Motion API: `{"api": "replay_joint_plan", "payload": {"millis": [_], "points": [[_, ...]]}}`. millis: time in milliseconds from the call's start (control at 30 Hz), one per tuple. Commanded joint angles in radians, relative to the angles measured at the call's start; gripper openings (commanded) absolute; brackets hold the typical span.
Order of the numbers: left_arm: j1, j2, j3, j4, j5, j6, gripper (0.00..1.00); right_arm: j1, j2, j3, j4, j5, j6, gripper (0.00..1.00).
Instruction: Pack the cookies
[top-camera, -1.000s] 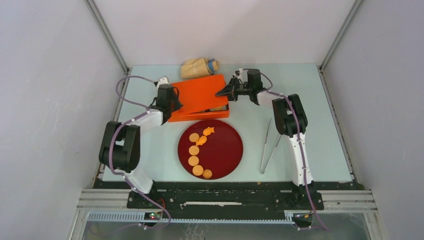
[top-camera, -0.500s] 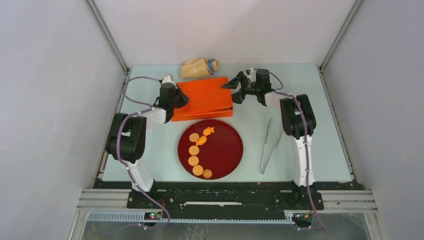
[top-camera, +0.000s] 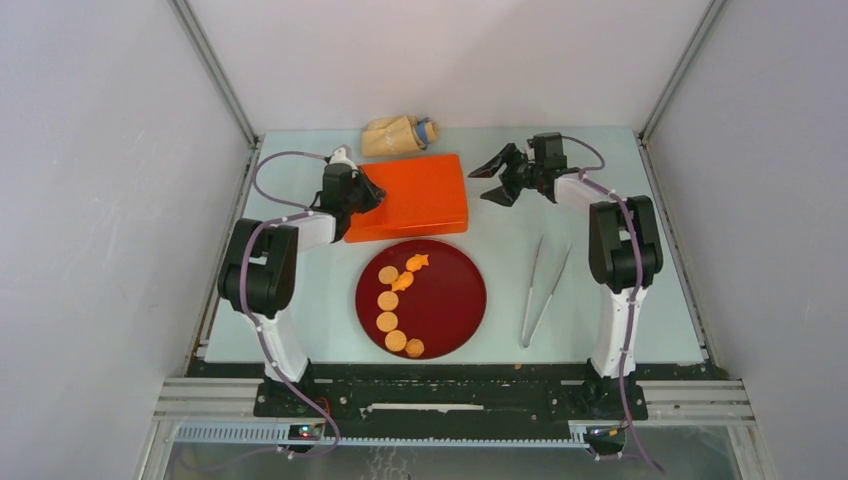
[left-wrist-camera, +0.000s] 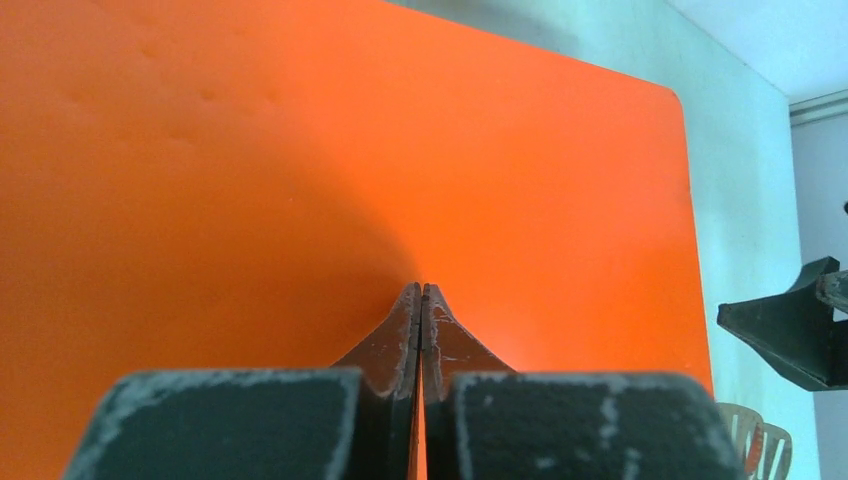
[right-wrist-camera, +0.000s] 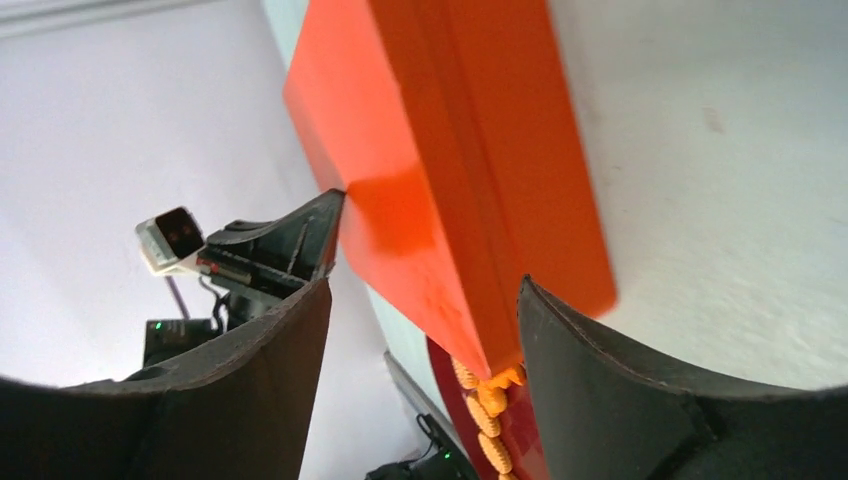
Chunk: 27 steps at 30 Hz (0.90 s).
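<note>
Orange box (top-camera: 420, 190) now lies shut and flat on the worktop (top-camera: 620, 200) in the top view. A second ago my right gripper (top-camera: 497, 175) held the lid edge up; it has since let go, spread wide and backed off to the right. My left gripper (top-camera: 368, 192) sits clenched over the lid's left part.

Left wrist: closed tips at bare orange, grasping nothing.

Right wrist: the box stands apart from my open fingers.

Some cookies (top-camera: 393, 298) lie on the red plate (top-camera: 455, 300), but others are in the shut box, so I judge the packing finished.
</note>
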Motion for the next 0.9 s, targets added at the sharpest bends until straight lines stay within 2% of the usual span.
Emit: {"api": "replay_joint_plan", "payload": {"millis": [0, 67, 100, 200, 233, 433, 500, 600, 867], "points": [[0.001, 0.059, 0.031, -0.078, 0.043, -0.011, 0.0, -0.008, -0.121, -0.018, -0.144, 0.164, -0.095, 0.75], [0.001, 0.047, 0.033, -0.071, 0.059, -0.016, 0.0, -0.002, -0.128, 0.006, -0.19, 0.2, -0.141, 0.7], [0.0, 0.028, 0.03, -0.07, 0.062, -0.021, 0.0, 0.003, -0.12, 0.035, -0.228, 0.215, -0.163, 0.64], [0.001, -0.08, 0.005, -0.091, 0.034, -0.038, 0.0, 0.019, -0.048, 0.167, -0.36, 0.249, -0.229, 0.4], [0.001, -0.129, -0.006, -0.123, 0.004, -0.043, 0.0, 0.022, -0.016, 0.215, -0.403, 0.262, -0.246, 0.28], [0.035, -0.44, -0.1, -0.312, -0.195, -0.142, 0.0, 0.021, 0.106, 0.402, -0.529, 0.326, -0.258, 0.1], [0.036, -0.535, -0.135, -0.396, -0.301, -0.151, 0.0, 0.017, 0.136, 0.456, -0.58, 0.356, -0.278, 0.06], [0.056, -0.559, -0.151, -0.523, -0.443, -0.161, 0.0, 0.02, 0.188, 0.536, -0.657, 0.398, -0.315, 0.05], [0.099, -0.296, -0.029, -0.601, -0.436, -0.179, 0.0, 0.059, 0.246, 0.569, -0.688, 0.368, -0.338, 0.04]]}}
